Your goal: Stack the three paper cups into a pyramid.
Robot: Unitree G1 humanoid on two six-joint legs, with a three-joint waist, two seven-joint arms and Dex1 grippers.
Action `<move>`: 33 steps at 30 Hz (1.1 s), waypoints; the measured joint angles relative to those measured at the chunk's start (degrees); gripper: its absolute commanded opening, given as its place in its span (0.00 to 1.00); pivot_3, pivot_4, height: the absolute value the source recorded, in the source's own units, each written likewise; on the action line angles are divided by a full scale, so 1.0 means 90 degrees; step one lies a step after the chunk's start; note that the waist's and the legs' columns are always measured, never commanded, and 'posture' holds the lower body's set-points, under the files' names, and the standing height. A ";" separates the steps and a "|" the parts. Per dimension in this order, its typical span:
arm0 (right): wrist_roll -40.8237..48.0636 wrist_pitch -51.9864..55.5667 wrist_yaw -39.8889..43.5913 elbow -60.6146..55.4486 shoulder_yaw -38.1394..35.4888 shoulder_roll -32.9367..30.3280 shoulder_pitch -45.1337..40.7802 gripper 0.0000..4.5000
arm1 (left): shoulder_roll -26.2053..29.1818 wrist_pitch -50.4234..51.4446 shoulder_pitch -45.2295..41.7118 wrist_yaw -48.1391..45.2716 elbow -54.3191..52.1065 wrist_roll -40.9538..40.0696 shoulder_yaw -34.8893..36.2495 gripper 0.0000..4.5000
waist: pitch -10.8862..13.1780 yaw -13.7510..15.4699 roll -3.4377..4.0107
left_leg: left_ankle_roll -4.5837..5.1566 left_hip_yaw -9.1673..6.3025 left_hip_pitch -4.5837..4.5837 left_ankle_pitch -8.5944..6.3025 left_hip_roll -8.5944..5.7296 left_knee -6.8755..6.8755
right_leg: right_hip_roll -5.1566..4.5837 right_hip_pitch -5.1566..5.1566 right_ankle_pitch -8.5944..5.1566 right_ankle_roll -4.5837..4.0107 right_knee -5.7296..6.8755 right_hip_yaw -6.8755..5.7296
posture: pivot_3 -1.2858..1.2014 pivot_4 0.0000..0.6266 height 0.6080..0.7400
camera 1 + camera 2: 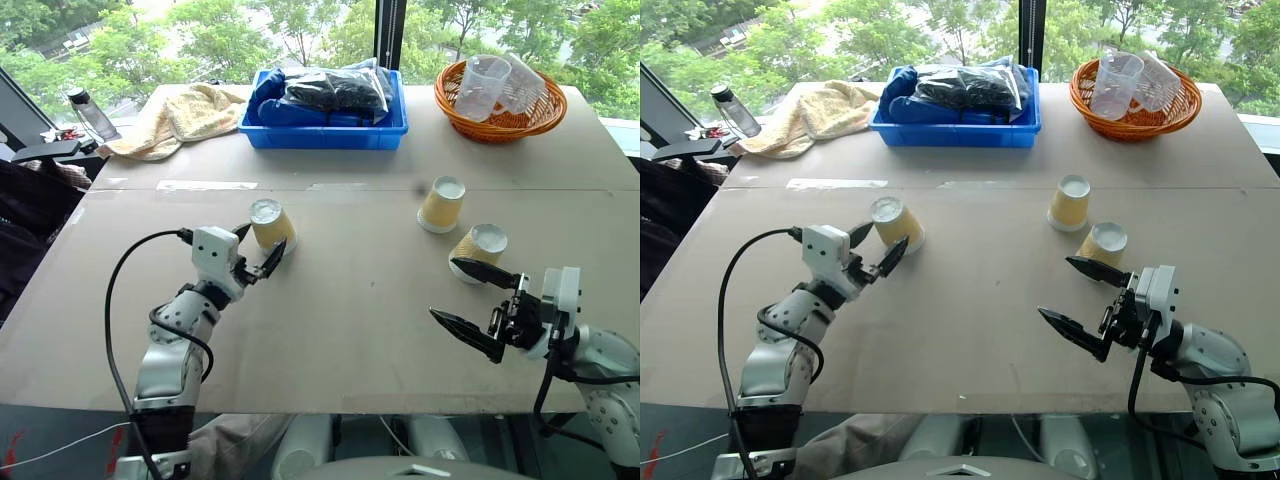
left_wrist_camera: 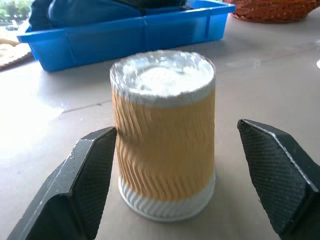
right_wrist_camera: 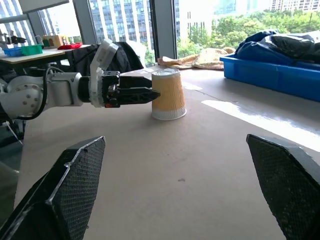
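Three paper cups stand upside down on the table, tan-sided with white bases up. The left cup stands between the fingers of my left gripper, which is open. In the left wrist view this cup is close against one finger and apart from the other. The middle cup and the right cup stand close together at the right. My right gripper is open wide and empty, just in front of the right cup. No cup rests on another.
A blue bin with dark bags stands at the back centre. An orange basket holding clear plastic measuring cups is at the back right. A towel and a bottle lie at the back left.
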 measured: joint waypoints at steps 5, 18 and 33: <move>0.0065 0.0154 -0.0165 -0.0029 0.0045 0.0054 -0.0091 1.00 | -0.0032 -0.0123 -0.0485 0.0144 0.0634 0.0143 -0.0028 0.89 | 0.0002 -0.0012 -0.0006 | -0.0002 0.0000 -0.0014 0.0001 -0.0002 0.0001 | 0.0000 -0.0018 0.0000 0.0000 0.0003 0.0001 | 0.52 0.24 1.00; 0.0115 0.0213 -0.0485 -0.0173 0.0089 0.0092 -0.0187 1.00 | -0.0110 -0.0413 -0.0970 0.0046 0.1477 0.0378 -0.0236 0.54 | 0.0005 -0.0023 -0.0012 | -0.0003 0.0000 -0.0015 0.0002 -0.0004 0.0009 | 0.0000 -0.0022 0.0000 0.0000 0.0022 0.0002 | 0.52 0.24 1.00; 0.0086 0.0158 -0.0249 -0.0031 -0.0147 -0.0152 0.0213 1.00 | 0.0172 -0.0046 -0.0289 -0.1890 -0.0011 -0.0020 -0.1617 0.48 | 0.0006 0.0004 -0.0013 | -0.0002 0.0001 -0.0019 0.0002 -0.0007 0.0020 | -0.0004 -0.0021 0.0000 0.0000 0.0026 0.0004 | 0.52 0.24 1.00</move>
